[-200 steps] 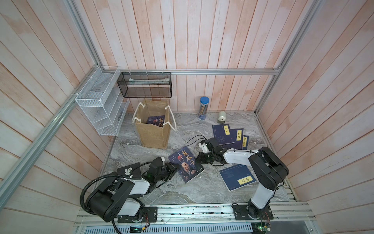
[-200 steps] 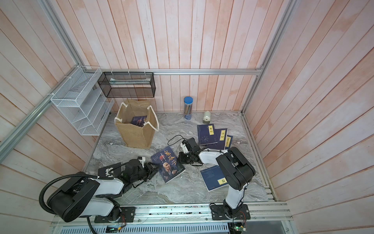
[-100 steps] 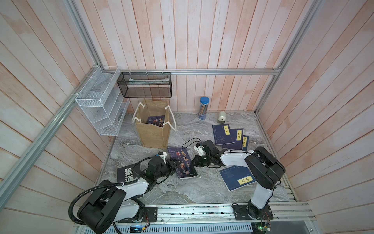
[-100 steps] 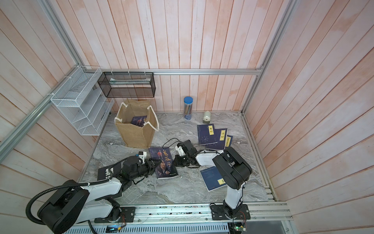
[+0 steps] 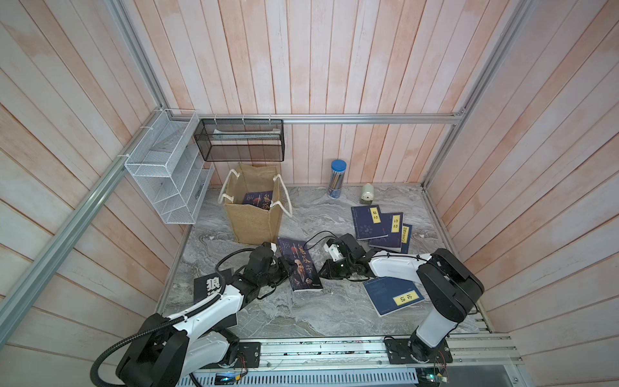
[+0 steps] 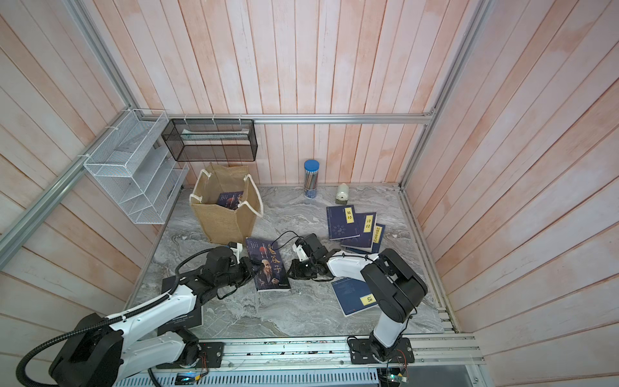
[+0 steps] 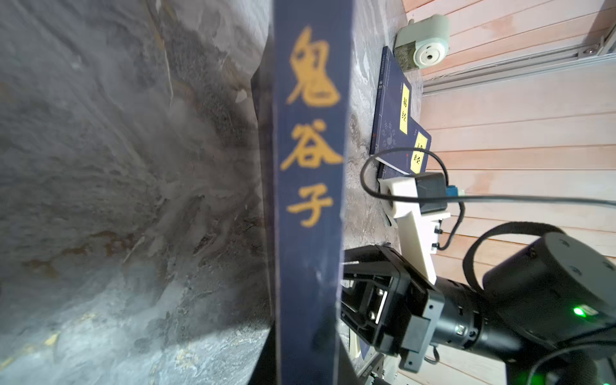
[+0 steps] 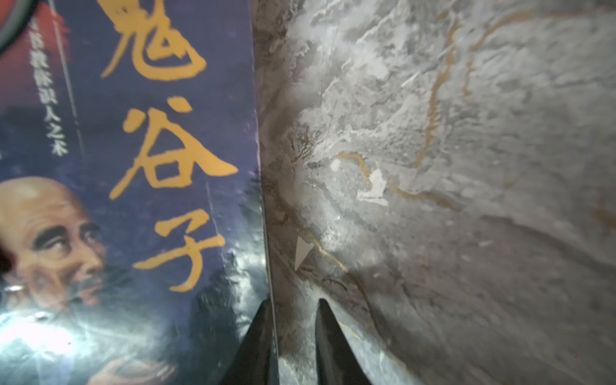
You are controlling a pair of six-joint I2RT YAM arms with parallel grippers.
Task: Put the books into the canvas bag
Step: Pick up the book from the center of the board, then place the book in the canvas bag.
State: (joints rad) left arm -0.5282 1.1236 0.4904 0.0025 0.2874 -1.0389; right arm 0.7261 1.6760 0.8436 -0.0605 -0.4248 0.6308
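- Both top views: mounted high at 6 o'clock, angled down toward 12; they share the whole tabletop (image 5: 301, 311), slightly offset.
- Left wrist: low, facing 3 o'clock, hard against the portrait book (image 7: 310, 200) spine.
- Right wrist: close over the same book's cover, facing 9 o'clock.

A white wire rack (image 5: 167, 174) with tiered shelves hangs on the side wall. Just beside it, a black mesh basket (image 5: 239, 140) is tied to the aluminium rail (image 5: 368, 118) that runs across the back wall of pale pink wood planks (image 5: 318, 60). On the grey marble-patterned desk (image 5: 318, 311), close to the back wall, a clear tube of coloured pencils (image 5: 336, 179) with a blue lid stands upright, and near it sits a small pale-green pencil sharpener (image 5: 367, 193), whose round hole shows in the left wrist view.
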